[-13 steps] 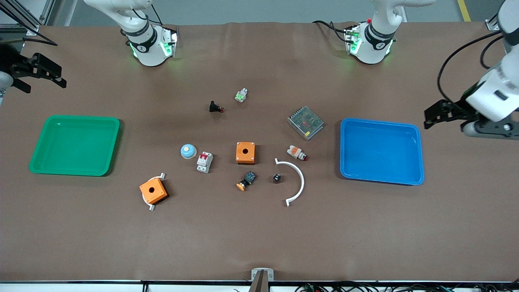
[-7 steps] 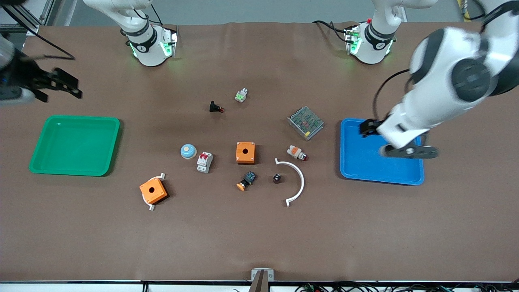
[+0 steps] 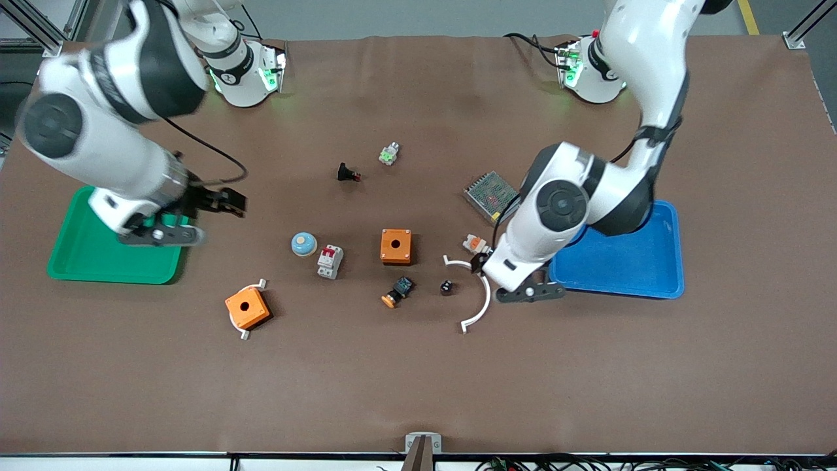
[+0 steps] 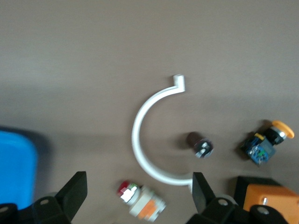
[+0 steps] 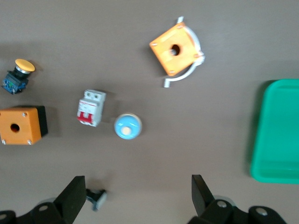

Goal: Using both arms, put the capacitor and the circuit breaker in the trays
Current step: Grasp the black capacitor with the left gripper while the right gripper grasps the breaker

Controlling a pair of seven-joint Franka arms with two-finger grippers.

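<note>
left hand (image 3: pixel 479 265): fingers spread, holding nothing; up in the air over the white curved strip (image 3: pixel 479 291) and the white-and-orange button (image 3: pixel 475 244), between the capacitor and the blue tray (image 3: pixel 654 284)
right hand (image 3: pixel 229 203): fingers spread, holding nothing; up over bare worktop (image 3: pixel 418 379) just beside the green tray (image 3: pixel 85 265), on the side toward the circuit breaker
capacitor (image 3: pixel 446 287): on the worktop, inside the curve of the white strip, not touching it; beside the orange-cap button (image 3: pixel 397 292); left wrist view shows it (image 4: pixel 200 145) untouched between the strip (image 4: pixel 140 135) and that button (image 4: pixel 266 144)
circuit breaker (image 3: pixel 330 261): on the worktop, just beside the pale blue round cap (image 3: pixel 303 244), between it and the centre orange box (image 3: pixel 396 246); red switch end turned toward the robot bases; right wrist view shows it (image 5: pixel 91 108) lying free next to the cap (image 5: pixel 127 126)
second orange box (image 3: pixel 247 307): nearer the front camera than the breaker, toward the right arm's end, resting on a white bracket
metal mesh unit (image 3: pixel 489 193): partly hidden by the left arm, near the blue tray
black button with red tip (image 3: pixel 346 173): toward the bases, well apart from the breaker
small green-and-white part (image 3: pixel 389 154): near that black button
trays: both hold nothing that shows
</note>
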